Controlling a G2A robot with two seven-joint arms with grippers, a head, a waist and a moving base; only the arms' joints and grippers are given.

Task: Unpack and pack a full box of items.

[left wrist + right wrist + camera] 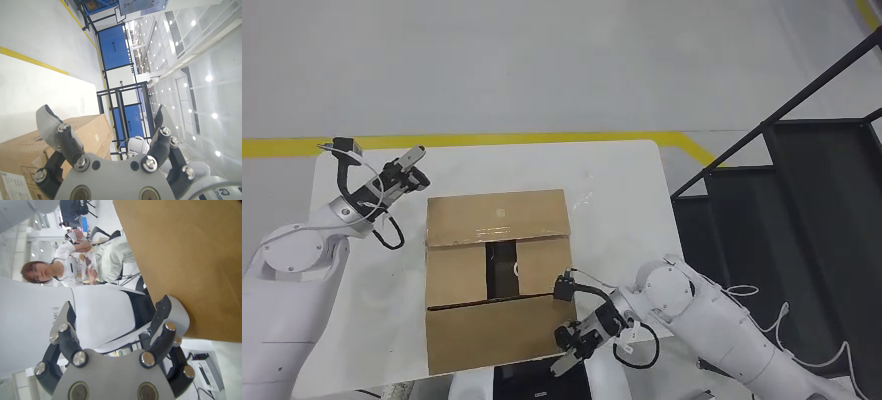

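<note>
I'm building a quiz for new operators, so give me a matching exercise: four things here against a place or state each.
1 cardboard box
2 left hand
3 right hand
4 yellow stripe

a on the floor beyond the table
b open, at the box's near edge
c flaps parted, dark gap between
d open, by the box's far corner

Pairs: 1-c, 2-d, 3-b, 4-a.
</note>
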